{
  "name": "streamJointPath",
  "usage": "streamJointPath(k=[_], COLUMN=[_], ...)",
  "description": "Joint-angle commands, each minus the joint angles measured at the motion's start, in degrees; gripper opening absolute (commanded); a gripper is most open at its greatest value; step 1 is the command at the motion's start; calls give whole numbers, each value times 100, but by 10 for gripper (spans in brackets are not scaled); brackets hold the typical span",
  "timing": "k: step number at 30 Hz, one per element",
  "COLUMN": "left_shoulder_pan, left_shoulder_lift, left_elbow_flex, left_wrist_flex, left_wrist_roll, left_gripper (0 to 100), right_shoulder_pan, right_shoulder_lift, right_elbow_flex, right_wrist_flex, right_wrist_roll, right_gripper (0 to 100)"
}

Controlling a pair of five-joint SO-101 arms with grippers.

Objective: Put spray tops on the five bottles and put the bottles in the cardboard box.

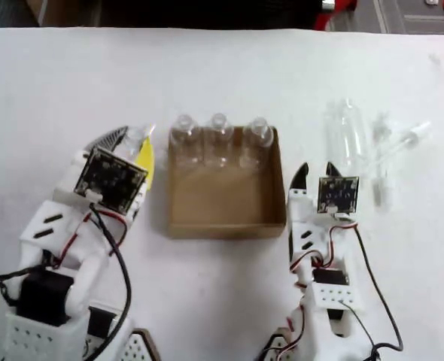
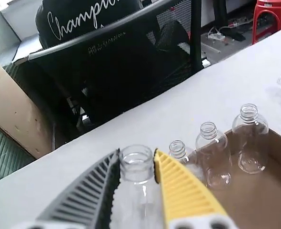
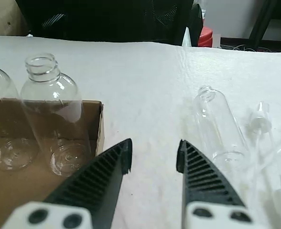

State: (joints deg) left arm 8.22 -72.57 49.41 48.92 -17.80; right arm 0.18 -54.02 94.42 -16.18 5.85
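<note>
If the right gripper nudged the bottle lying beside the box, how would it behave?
The lying bottle is round-sided, so it would probably roll. It looks empty and clear, so likely light, skidding easily. Its smooth surface may slip from the right gripper.

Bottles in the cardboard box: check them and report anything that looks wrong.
The three bottles standing in the box have bare open necks, no spray tops. A fourth bottle lies on its side on the table beside the box, loose spray tops next to it. The left gripper holds a fifth bottle, also uncapped.
</note>
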Motion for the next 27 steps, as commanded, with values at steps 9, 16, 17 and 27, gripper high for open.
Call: streamJointPath(k=[9, 16, 17, 27], left_shoulder_pan=[171, 813, 910, 1174], left_shoulder_lift=[-901, -1754, -1824, -1807], left_elbow_flex=[2629, 3552, 3622, 4202], left_wrist_flex=[-3420, -3710, -3727, -4264], left_wrist_roll=[2040, 2268, 2295, 2251], left_gripper=[23, 23, 23, 24], right_shoulder_pan=[-40, -40, -40, -40], right_shoulder_lift=[57, 57, 57, 57], right_elbow_flex=[-105, -105, -105, -105], right_wrist_flex=[13, 13, 13, 13], right_wrist_roll=[70, 70, 70, 70], right_gripper=[145, 145, 145, 145])
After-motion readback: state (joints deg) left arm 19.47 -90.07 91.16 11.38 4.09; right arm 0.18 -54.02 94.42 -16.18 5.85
